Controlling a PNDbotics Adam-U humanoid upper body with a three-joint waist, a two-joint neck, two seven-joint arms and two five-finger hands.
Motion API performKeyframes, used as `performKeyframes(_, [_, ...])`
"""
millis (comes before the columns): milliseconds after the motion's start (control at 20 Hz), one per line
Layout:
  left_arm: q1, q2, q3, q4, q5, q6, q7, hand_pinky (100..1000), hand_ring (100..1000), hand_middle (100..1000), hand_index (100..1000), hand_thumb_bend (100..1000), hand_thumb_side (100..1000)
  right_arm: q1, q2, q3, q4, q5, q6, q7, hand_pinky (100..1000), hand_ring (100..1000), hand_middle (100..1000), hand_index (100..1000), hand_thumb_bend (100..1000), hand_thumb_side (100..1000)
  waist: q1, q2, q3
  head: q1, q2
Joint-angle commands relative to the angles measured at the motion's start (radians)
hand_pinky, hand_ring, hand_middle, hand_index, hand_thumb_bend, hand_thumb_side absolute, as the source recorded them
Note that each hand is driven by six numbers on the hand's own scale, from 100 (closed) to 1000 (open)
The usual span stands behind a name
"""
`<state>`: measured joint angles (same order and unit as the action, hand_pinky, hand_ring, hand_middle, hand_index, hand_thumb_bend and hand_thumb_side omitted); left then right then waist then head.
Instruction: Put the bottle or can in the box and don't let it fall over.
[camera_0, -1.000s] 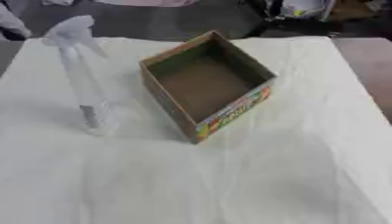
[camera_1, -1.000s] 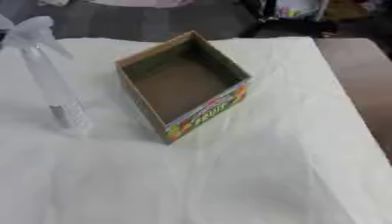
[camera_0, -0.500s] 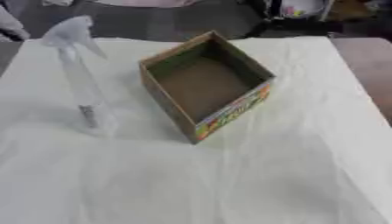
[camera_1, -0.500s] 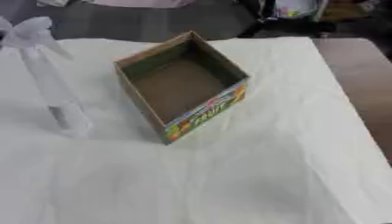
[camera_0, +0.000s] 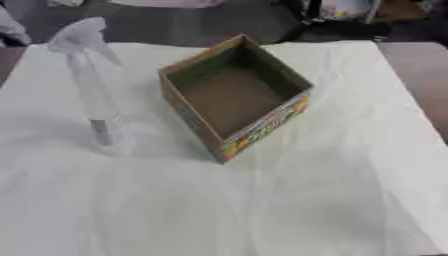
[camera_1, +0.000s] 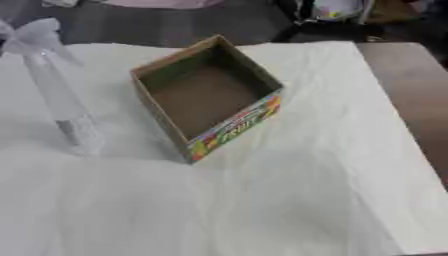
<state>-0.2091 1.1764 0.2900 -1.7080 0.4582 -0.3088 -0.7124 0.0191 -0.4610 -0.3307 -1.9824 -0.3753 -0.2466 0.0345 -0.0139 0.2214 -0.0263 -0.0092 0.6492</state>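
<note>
Spray bottle (camera_0: 94, 87) stands upright just left of the open box (camera_0: 234, 95); no hand in view.

Both of my eyes look steeply down from head height onto the table, facing away from me toward the dark far edge. They sit side by side, so the views nearly match: each takes in the white cloth (camera_0: 289, 200), the open box (camera_0: 234, 95) at centre and the spray bottle (camera_0: 94, 85) on the left, at moderate closeness.

Clear plastic bottle (camera_0: 94, 85), matt cardboard box (camera_0: 234, 95)
</note>
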Motion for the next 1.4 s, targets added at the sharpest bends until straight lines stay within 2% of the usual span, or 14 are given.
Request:
performKeyframes(50, [-0.028, 0.062, -0.015, -0.037, -0.018, 0.004, 0.001, 706, 455, 839, 906, 100, 834, 0.0, -0.027, -0.001, -0.018, -0.008, -0.001, 0.004, 1000, 1000, 1000, 933, 100, 380, 0.001, -0.018, -0.002, 0.008, 0.0])
performKeyframes(350, [-0.087, 0.088, -0.08, -0.067, -0.057, 0.027, 0.0, 711, 480, 836, 903, 100, 834, 0.0, -0.03, 0.005, -0.018, -0.012, -0.001, 0.011, 1000, 1000, 1000, 933, 100, 377, -0.002, -0.024, -0.008, 0.017, 0.0])
performKeyframes(700, [-0.183, 0.084, -0.157, -0.065, -0.075, 0.054, -0.024, 712, 490, 838, 900, 100, 833, -0.005, -0.032, 0.013, -0.018, -0.015, 0.007, 0.015, 1000, 1000, 1000, 933, 100, 378, -0.001, -0.028, -0.018, 0.022, -0.009])
performKeyframes(1400, [-0.33, 0.043, -0.247, -0.033, -0.094, 0.083, -0.081, 708, 491, 833, 895, 100, 834, -0.019, -0.029, 0.02, -0.018, -0.021, 0.02, 0.029, 1000, 1000, 1000, 931, 100, 387, 0.006, -0.025, -0.037, 0.027, -0.013])
